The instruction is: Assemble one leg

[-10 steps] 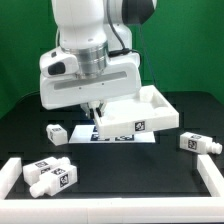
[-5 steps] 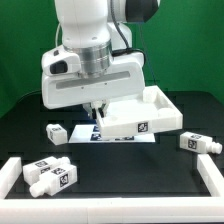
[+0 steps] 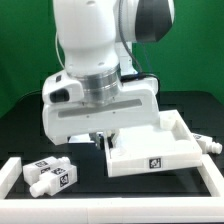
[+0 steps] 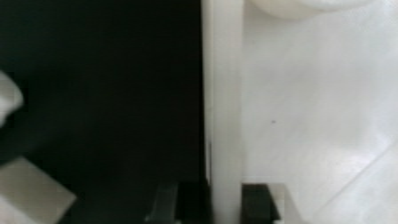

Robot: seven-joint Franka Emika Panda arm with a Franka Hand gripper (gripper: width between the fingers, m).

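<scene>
My gripper [image 3: 103,141] is shut on the edge of the large white square tabletop [image 3: 150,150] and holds it tilted near the table's front. In the wrist view the tabletop's edge [image 4: 221,100] runs between my two dark fingers [image 4: 263,203], with my gripper [image 4: 221,206] closed on it. Two short white legs with square tags [image 3: 52,176] lie side by side at the exterior view's lower left. Another leg [image 3: 212,146] peeks out behind the tabletop at the exterior view's right. The tabletop's raised rim [image 3: 178,122] faces up.
A white border rail sits at the front left [image 3: 12,170] and another at the front right [image 3: 212,178]. The arm's white body [image 3: 100,95] blocks the middle of the table. Blurred white shapes [image 4: 15,100] show beside the black mat in the wrist view.
The arm has carried the tabletop forward and toward the exterior view's right. It now covers the marker board and the leg that lay left of it, and partly hides the right leg.
</scene>
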